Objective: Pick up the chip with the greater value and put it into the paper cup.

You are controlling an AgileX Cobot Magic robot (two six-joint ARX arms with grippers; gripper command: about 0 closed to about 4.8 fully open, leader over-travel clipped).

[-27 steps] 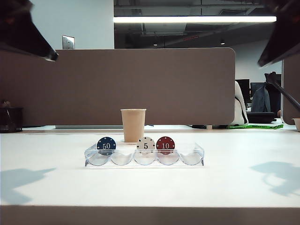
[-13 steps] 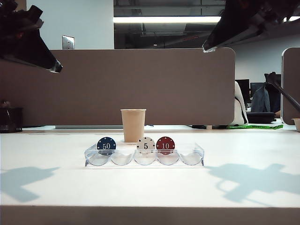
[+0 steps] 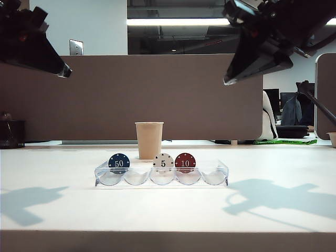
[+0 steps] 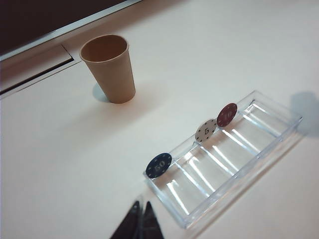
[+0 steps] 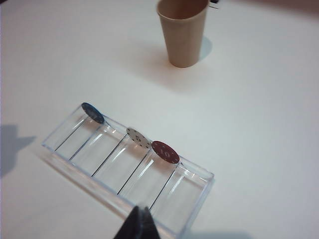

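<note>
Exterior view shows a clear tray (image 3: 161, 177) on the white table (image 3: 168, 210). Three chips stand up on edge in it, so you can read their numbers. The blue chip (image 3: 119, 163) says 50 and sits in the tray's left end slot. The white chip (image 3: 164, 163) says 5 and the red chip (image 3: 185, 162) says 10; they stand side by side nearer the middle. The slot between blue and white has no chip in it. Fifty is the biggest number, so I think blue is the one to take.

The cup (image 3: 149, 140) stands upright just behind the tray, its mouth open to the top, ready for a chip to drop in.

Both arms hang high above the table, well apart from the tray. The left gripper (image 3: 62, 70) is up on the left side, above and to the left of the blue chip. Its jaws are closed and hold nothing, as the left wrist view shows (image 4: 140, 219). The right gripper (image 3: 227, 81) is up on the right side. The right wrist view shows its tips (image 5: 140, 221) close together, holding nothing, but I cannot tell if they are fully shut.

A second ago the right arm was only a dark corner at the top right edge. Now it has swung in toward the middle and come lower, and its shadow on the table has slid closer to the tray. The left gripper has barely moved. The chips, tray and cup are just where they were.
</note>
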